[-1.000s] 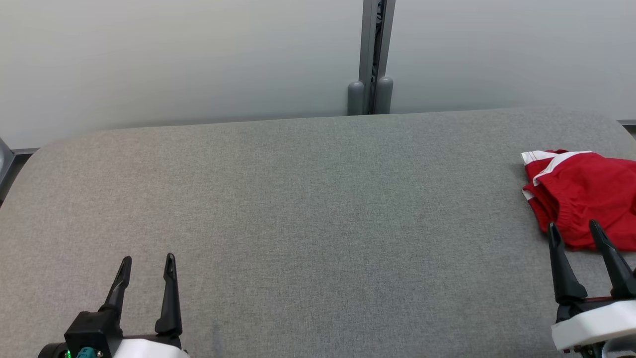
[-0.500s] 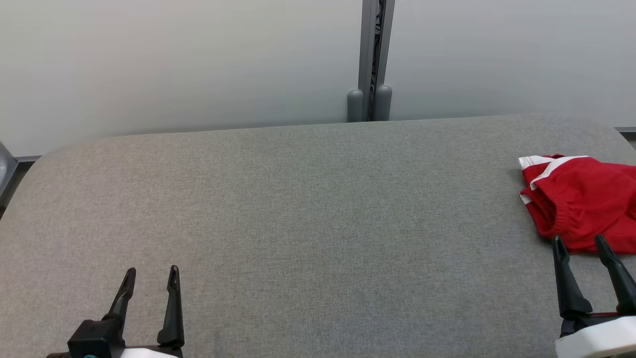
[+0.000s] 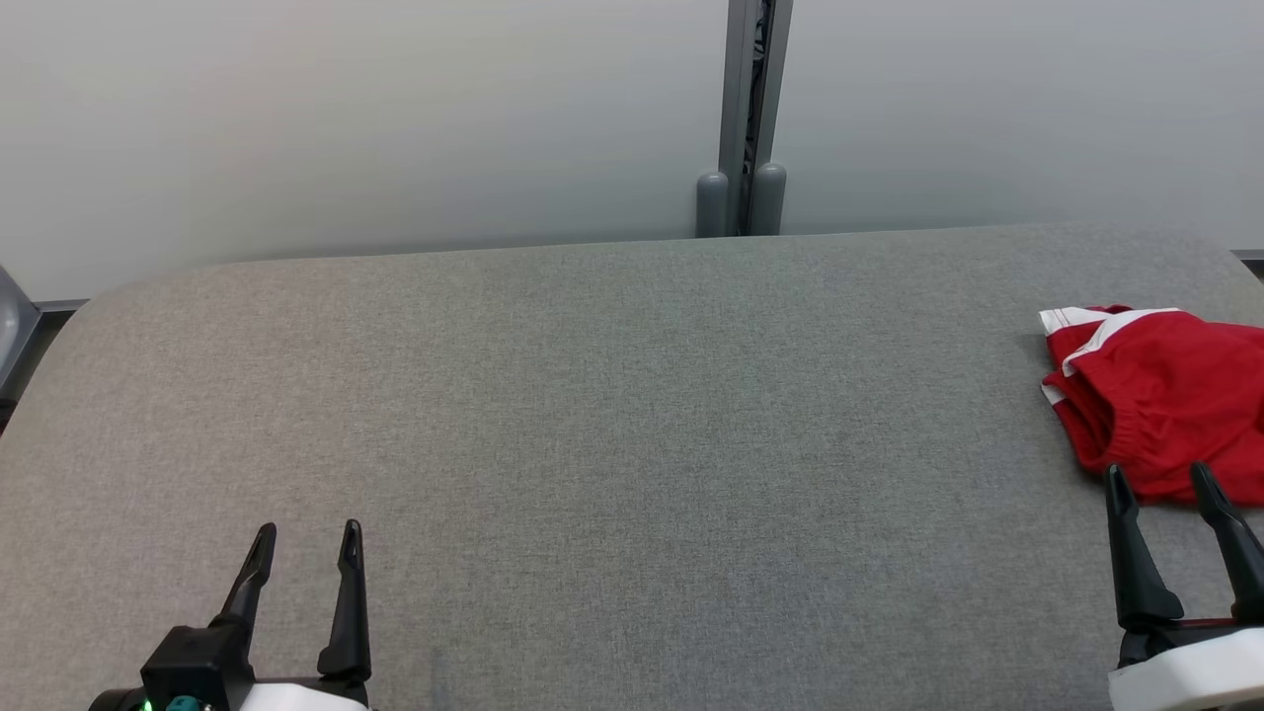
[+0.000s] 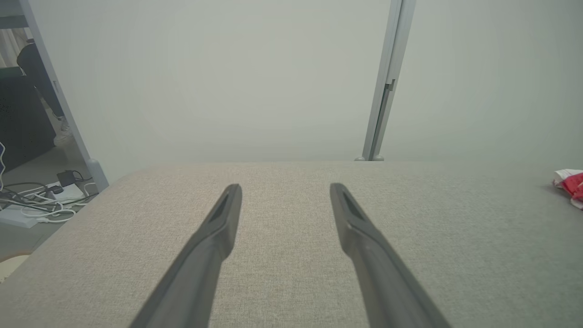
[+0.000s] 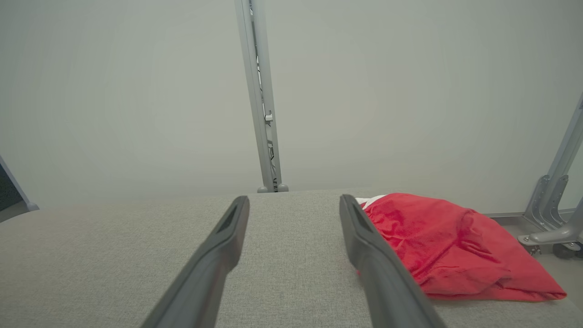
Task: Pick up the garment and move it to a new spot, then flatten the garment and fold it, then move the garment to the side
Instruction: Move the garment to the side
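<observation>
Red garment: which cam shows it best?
Right wrist view: the red garment lies nearly whole, folds and white trim visible. Head view cuts it off at the right edge; left wrist view catches a sliver at far right.

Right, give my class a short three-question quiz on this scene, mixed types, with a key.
1. True or false: the right hand is gripping the red shorts.
2. Where on the grey table do the shorts lie? A far left; B centre; C far right.
3. Fill in: the left hand is ____ (open or shut).
Key: 1 false; 2 C; 3 open.
</observation>
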